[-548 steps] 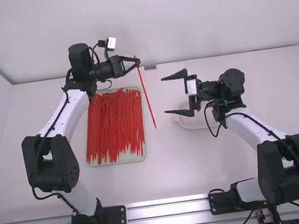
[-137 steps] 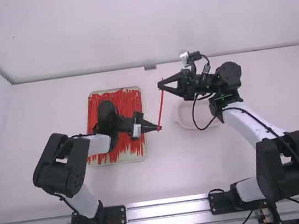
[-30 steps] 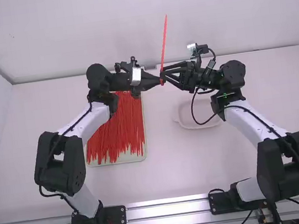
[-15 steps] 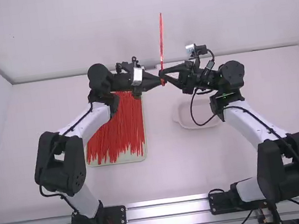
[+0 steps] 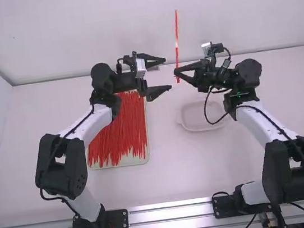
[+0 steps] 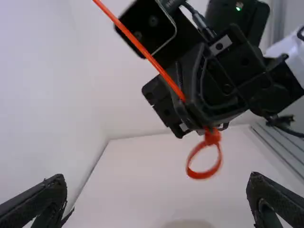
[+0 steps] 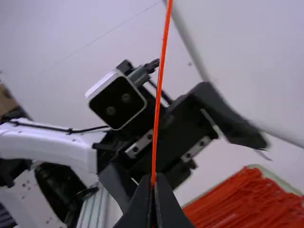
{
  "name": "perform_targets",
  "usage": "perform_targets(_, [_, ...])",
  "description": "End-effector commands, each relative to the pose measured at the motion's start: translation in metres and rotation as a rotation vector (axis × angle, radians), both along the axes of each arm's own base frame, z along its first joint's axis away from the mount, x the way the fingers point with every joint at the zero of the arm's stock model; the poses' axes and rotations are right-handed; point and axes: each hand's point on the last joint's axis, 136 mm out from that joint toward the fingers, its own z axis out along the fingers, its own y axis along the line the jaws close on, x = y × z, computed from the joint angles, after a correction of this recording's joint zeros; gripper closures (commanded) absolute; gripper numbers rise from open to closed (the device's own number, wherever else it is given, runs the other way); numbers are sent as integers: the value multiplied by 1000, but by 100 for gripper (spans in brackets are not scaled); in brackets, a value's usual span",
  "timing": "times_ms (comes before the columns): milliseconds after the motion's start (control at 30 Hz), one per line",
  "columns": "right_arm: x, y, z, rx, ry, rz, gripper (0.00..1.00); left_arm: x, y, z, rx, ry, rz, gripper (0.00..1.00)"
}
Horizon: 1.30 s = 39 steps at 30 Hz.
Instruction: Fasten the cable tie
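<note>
Cable tie (image 5: 176, 37): closed into a small loop that hangs directly under the right claw (image 5: 179, 78), with the long tail rising straight above it. The right claw is pinched tight on the tie at its head. The left claw (image 5: 159, 74) stands wide and empty, near the tie but apart from it. Judgement: threading is done; the loop is pulled small, so no cinching remains. Spare ties (image 5: 117, 127) lie on a tray (image 5: 118, 164) on the surface, below and behind the left claw.

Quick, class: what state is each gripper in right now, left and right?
Left gripper: open, holding nothing.
Right gripper: shut on the red cable tie.
</note>
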Motion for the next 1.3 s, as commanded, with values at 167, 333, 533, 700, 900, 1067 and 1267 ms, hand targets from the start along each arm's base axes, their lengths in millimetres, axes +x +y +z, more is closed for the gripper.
perform_targets(167, [18,-51,3,-29,-7,-117,100,25,-4,-2,29,159,84,1])
perform_targets(333, [30,-74,-19,-60,59,-183,100,39,-4,-14,132,252,140,1])
perform_targets(533, [38,-80,-55,-127,113,-234,100,38,4,-42,303,305,189,1])
perform_targets(700, [46,-90,-101,-237,221,-344,100,26,8,-65,391,297,165,1])
perform_targets(900, [41,-79,-147,-389,311,-395,100,16,13,-86,442,334,143,1])
perform_targets(1067, [45,-72,-191,-534,367,-534,100,6,15,-104,473,370,125,1])
perform_targets(1267, [47,-82,-228,-653,400,-714,100,2,24,-135,516,438,153,1])
